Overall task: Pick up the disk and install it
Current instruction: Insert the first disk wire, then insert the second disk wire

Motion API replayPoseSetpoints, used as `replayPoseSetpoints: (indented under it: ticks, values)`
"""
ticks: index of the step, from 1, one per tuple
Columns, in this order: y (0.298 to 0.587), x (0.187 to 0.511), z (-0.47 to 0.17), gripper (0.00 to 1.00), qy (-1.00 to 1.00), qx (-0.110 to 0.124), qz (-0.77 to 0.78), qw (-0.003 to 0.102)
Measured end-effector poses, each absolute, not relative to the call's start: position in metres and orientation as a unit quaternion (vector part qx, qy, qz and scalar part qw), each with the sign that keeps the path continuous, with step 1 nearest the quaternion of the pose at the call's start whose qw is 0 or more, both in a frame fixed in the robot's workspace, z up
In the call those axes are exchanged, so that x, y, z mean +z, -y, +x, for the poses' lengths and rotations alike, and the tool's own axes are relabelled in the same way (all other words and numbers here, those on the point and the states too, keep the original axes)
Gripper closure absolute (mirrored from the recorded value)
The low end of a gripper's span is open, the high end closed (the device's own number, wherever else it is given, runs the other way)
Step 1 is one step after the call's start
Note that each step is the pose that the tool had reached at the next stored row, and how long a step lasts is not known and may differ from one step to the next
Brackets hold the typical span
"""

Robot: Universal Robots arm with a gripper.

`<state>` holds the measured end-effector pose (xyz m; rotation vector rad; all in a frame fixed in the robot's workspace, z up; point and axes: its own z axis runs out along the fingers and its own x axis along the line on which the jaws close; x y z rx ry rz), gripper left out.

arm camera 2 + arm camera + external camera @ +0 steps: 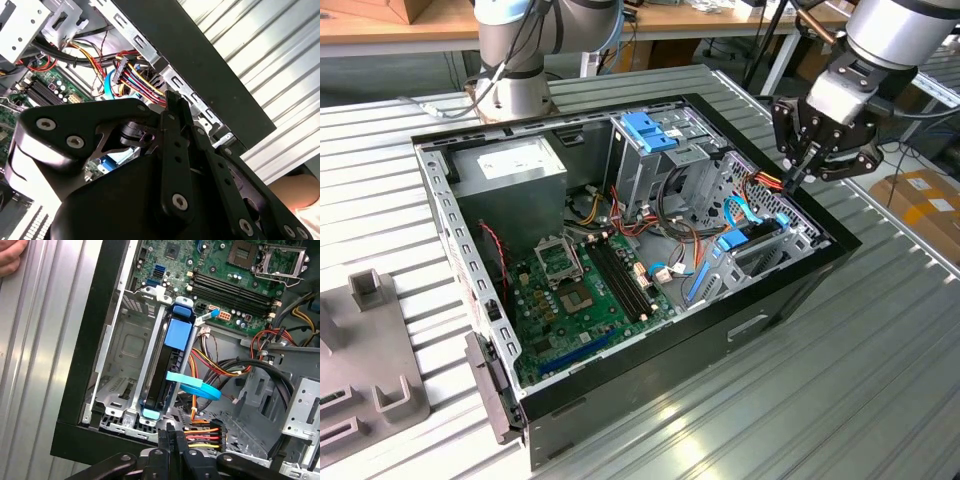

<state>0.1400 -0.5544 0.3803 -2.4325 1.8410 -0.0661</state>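
On the exterior view's left, a grey stand [375, 370] with slots sits on the ribbed metal table [880, 380]; behind it a wooden bench [390, 25] runs along the back of the room; a grey arm base [515, 60] stands at the far edge of the table; in the middle lies the open black case [650, 370], with the green board [585, 295] inside and a silver box [510, 170] in its far corner; a blue bracket [650, 130] sits on a metal cage at the back; the disk [172, 360] sits upright in its bay by the case wall, with a thin blue cable [195, 385] across it, seen in the first wrist view; on the exterior view's right the gripper [798, 172] hangs above the case edge, pinched closed on a bundle of coloured wires; cardboard boxes [920, 200] lie on the floor beyond; a hand [11, 255] rests on the table in the first wrist view.
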Motion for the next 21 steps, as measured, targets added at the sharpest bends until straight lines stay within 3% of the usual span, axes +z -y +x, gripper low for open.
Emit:
replayPoseSetpoints:
  ticks: [21]
  values:
    - [0.554,0.378,0.117,0.83,-0.687,-0.024,-0.725,0.046]
